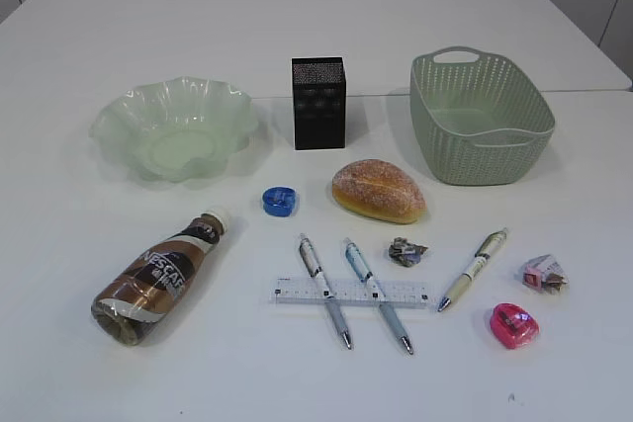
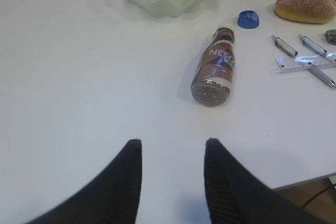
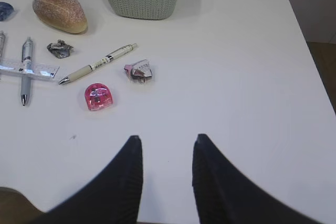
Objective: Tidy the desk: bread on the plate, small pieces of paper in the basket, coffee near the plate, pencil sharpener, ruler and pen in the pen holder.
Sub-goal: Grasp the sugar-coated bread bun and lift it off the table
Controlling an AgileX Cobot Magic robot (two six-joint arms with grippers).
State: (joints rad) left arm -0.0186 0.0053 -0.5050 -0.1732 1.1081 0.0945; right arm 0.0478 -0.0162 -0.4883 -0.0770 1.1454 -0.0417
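White desk (image 1: 119, 373), matte, made of two tops butted together: seam runs across behind the basket. Pale wall panels at 12 o'clock; wood-tone floor past the right edge in the right wrist view.

Plate (image 1: 176, 127), green, wavy rim, at 10 o'clock. Black pen holder (image 1: 318, 102) at 12, upright. Green basket (image 1: 481, 115) at 2 o'clock. Bread (image 1: 379, 190) near centre, on the desk, just in front of the holder. Blue sharpener (image 1: 279, 201) beside the bread at its 9 o'clock. Coffee (image 1: 161, 275) bottle on its side at 8 o'clock, cap toward the plate, well apart from it.

Ruler (image 1: 351, 292) at 6 o'clock, flat, with two pens (image 1: 324, 290) (image 1: 377, 295) lying across it. Third pen (image 1: 474, 268) at 4 o'clock, off the ruler. Grey paper ball (image 1: 407, 251) between the bread and the ruler. Pink paper ball (image 1: 543, 274) at 4 o'clock near the right edge. Pink sharpener (image 1: 513, 324) at 5 o'clock.

Left pincer (image 2: 172, 148) part open, holds nothing, over bare desk near the front edge, coffee at its 1 o'clock. Right pincer (image 3: 166, 142) part open, holds nothing, pink sharpener at its 10 o'clock.
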